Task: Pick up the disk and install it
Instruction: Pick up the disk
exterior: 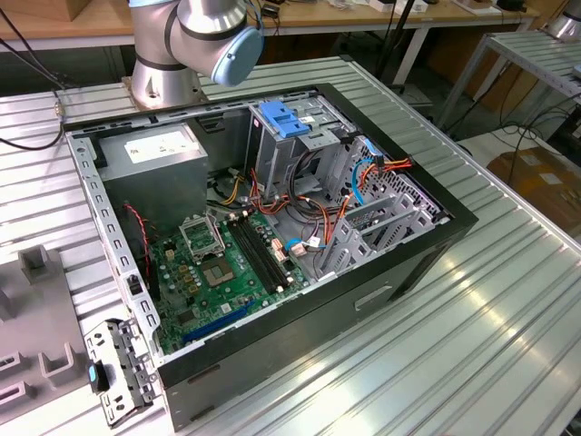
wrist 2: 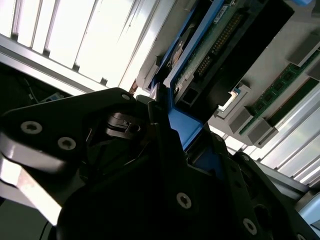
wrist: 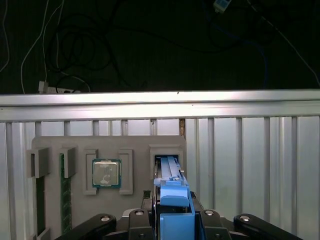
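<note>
In both wrist views my gripper [wrist: 172, 216] [wrist 2: 167, 125] is shut on the disk [wrist: 173, 192] [wrist 2: 210, 55]. In the first wrist view the disk stands edge-on, its blue rail running from between the dark fingers toward a rectangular slot [wrist: 167, 152] in the grey holder tray [wrist: 135, 145]. The second wrist view shows the disk's green circuit-board side and connector, framed by the blue rail. Whether its far end touches the slot I cannot tell. In the exterior view, the open computer case [exterior: 436, 238] lies on the table and my arm's joints [exterior: 213, 32] are at the back.
The tray also carries a processor chip [wrist: 106, 173] and memory sticks [wrist: 65, 197]. Inside the case are a motherboard [exterior: 227, 263], a grey power supply box [exterior: 159, 150], a drive cage with a light-blue bracket [exterior: 286, 120], and loose cables [exterior: 363, 173]. The ribbed aluminium table [exterior: 508, 318] extends all around.
</note>
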Available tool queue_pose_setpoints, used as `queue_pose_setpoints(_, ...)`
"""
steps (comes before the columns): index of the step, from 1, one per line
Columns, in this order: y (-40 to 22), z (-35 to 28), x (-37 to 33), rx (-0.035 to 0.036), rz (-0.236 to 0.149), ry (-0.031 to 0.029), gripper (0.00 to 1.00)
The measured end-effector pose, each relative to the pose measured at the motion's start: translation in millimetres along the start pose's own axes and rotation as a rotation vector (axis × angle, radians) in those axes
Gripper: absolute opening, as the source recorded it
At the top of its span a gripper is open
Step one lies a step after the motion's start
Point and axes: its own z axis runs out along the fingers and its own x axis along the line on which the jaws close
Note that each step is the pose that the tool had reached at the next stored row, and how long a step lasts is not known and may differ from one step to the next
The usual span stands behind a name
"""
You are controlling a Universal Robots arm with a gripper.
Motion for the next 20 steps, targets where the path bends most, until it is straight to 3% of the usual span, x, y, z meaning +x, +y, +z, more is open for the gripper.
queue_pose_setpoints(6, 0.0, -4.4, 0.0, 0.0001, 0.0, 0.0, 0.37)
queue_pose_setpoints(10, -0.1, -11.9, 0.0, 0.0001, 0.0, -0.0001, 0.37)
queue_pose_setpoints(20, -0.1, -19.1, 0.0, 0.0001, 0.0, -0.0001, 0.37)
